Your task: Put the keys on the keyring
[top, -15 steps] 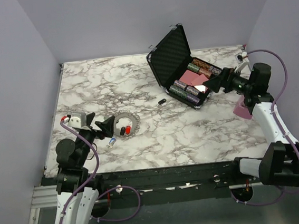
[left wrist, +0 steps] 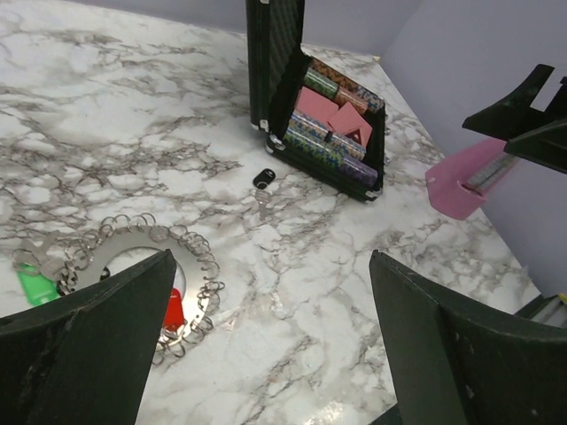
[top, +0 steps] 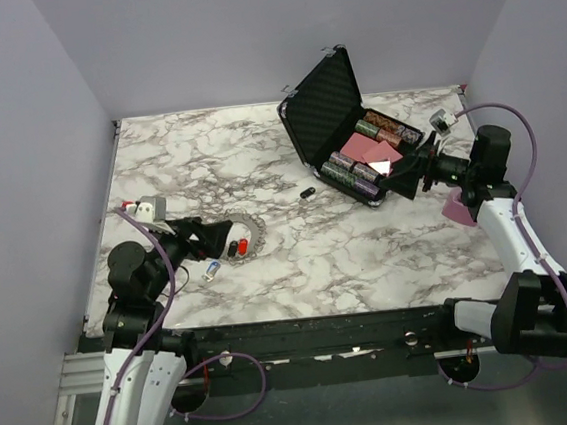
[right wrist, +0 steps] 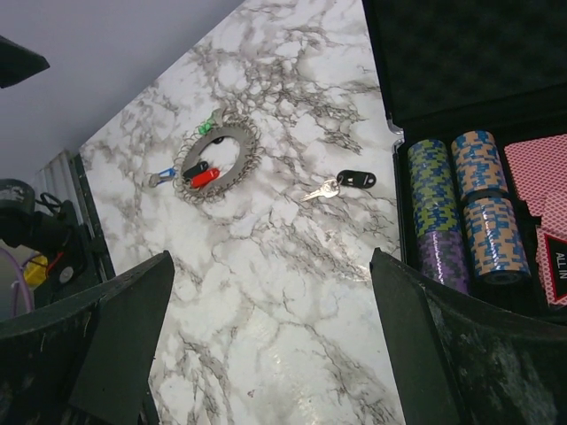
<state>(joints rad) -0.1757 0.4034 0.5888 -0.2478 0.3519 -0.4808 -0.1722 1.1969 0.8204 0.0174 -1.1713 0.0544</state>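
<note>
The keyring (top: 256,231) is a flat grey ring with small wire loops around its edge, at the table's front left. Inside the ring lie a red-headed key (top: 242,247) and a black-headed key (top: 232,248). Another key with a black head (top: 308,192) rests alone mid-table. My left gripper (top: 201,239) hovers open just left of the ring; in its wrist view the gripper (left wrist: 272,261) frames bare marble, with the keyring (left wrist: 202,261) and the red key (left wrist: 174,310) beside its left finger. My right gripper (top: 406,176) stands open by the case. The right wrist view shows the gripper (right wrist: 270,257), the keyring (right wrist: 250,150) and the lone key (right wrist: 341,183).
An open black case (top: 325,103) holding poker chips and cards stands at the back right. A pink object (top: 457,208) lies under the right arm. A small blue-and-white piece (top: 212,271) sits in front of the ring, and a green tag (left wrist: 34,285) at its left edge.
The left gripper has tipped forward toward the ring. The right gripper has shifted slightly and turned toward the case front. Nothing on the table has moved.
</note>
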